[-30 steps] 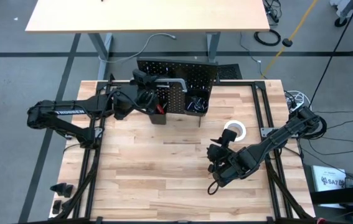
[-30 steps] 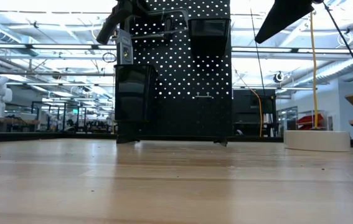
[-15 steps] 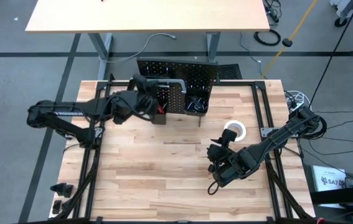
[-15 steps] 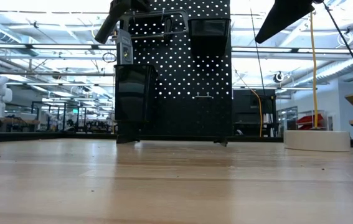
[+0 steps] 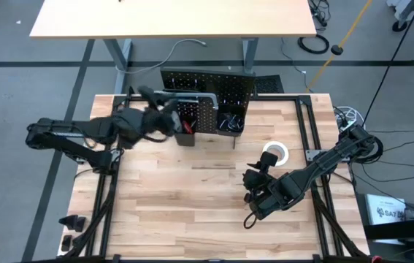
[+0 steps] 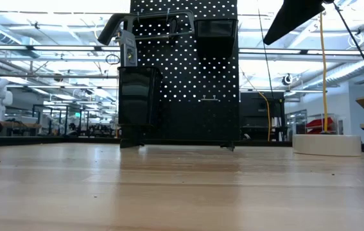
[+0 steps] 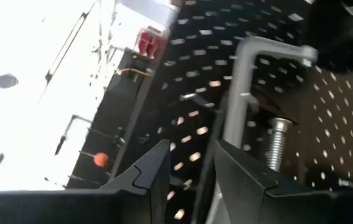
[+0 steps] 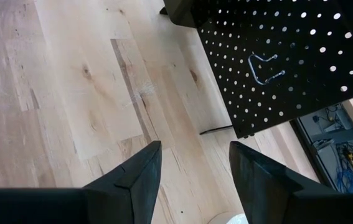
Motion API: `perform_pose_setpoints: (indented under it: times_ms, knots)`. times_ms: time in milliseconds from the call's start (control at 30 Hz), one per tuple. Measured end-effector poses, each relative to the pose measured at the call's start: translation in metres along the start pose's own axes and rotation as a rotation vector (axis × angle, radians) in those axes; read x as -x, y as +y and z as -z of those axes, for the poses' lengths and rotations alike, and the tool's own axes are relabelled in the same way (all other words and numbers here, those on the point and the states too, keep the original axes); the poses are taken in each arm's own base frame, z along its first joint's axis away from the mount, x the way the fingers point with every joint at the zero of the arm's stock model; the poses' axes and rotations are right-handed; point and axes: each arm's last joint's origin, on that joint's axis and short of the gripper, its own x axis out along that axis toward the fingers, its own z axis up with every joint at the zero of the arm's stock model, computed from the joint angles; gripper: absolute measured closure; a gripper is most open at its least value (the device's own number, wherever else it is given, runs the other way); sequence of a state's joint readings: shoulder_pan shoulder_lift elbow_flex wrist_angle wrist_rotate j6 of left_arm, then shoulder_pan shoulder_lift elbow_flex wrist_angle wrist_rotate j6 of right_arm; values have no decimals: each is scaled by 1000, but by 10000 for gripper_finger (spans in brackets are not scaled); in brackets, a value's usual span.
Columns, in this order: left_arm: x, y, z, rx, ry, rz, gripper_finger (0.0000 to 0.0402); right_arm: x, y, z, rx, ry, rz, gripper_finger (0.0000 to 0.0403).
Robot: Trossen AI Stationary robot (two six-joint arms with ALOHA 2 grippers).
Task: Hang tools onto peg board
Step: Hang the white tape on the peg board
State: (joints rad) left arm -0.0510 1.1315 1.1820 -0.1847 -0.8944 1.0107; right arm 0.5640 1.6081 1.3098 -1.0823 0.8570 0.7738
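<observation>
The black peg board [image 5: 208,84] stands upright at the table's far edge, and it also shows in the low view [image 6: 188,77]. A grey hacksaw [image 6: 162,18] hangs from hooks near the board's top, its dark handle [image 6: 112,29] sticking out past the board's left side; its frame also shows in the left wrist view [image 7: 241,93]. My left gripper [image 5: 164,117] is open and empty, just left of the board and near the saw. My right gripper [image 5: 254,196] is open and empty above the table's right middle. A white tape roll [image 5: 274,153] lies flat on the table.
Two black bins hang on the board: one [image 5: 188,124] holds a red-handled tool, the other [image 5: 228,123] holds dark tools. A bare hook [image 8: 264,67] sticks out of the board's lower part. A black metal frame [image 5: 305,131] runs along the table's sides.
My left gripper has drawn back from the hacksaw's handle, toward the table's left and near edges, and has left the low view. The hacksaw stays hanging on the peg board.
</observation>
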Motion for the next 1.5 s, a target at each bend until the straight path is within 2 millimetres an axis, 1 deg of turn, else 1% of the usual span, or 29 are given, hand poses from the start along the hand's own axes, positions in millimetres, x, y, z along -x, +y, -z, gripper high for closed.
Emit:
perform_pose_setpoints:
  times_ms: [133,200,333,467,567,667,800,867,933,1033,1167,1267,1400,1500]
  knots:
    - [20,25,13,213,-19,-57,273,0,0,0,0,0,0,220]
    - [28,35,20,325,-6,-88,273,0,0,0,0,0,0,220]
    - [38,39,34,477,28,-75,273,0,0,0,0,0,0,220]
    - [43,29,46,602,98,-2,273,0,0,0,-2,0,-1,220]
    - [46,16,53,678,131,150,273,0,1,1,-4,36,-36,220]
    - [53,6,53,739,134,299,274,0,3,3,-18,88,-89,220]
    - [64,-9,46,770,94,389,274,1,4,4,-33,127,-127,220]
    - [69,-18,40,786,68,428,274,1,4,4,-53,135,-133,220]
    - [73,-34,35,787,37,467,274,1,5,4,-81,161,-154,220]
    - [79,-66,32,772,-3,522,274,2,6,6,-121,208,-188,220]
    - [86,-109,36,787,-52,534,274,9,7,14,-177,246,-167,220]
    - [90,-136,40,858,-109,522,274,20,3,29,-205,294,-75,220]
    - [92,-165,47,976,-199,526,274,34,-10,55,-288,346,108,220]
    - [93,-184,53,1037,-250,526,274,37,-21,74,-400,337,144,220]
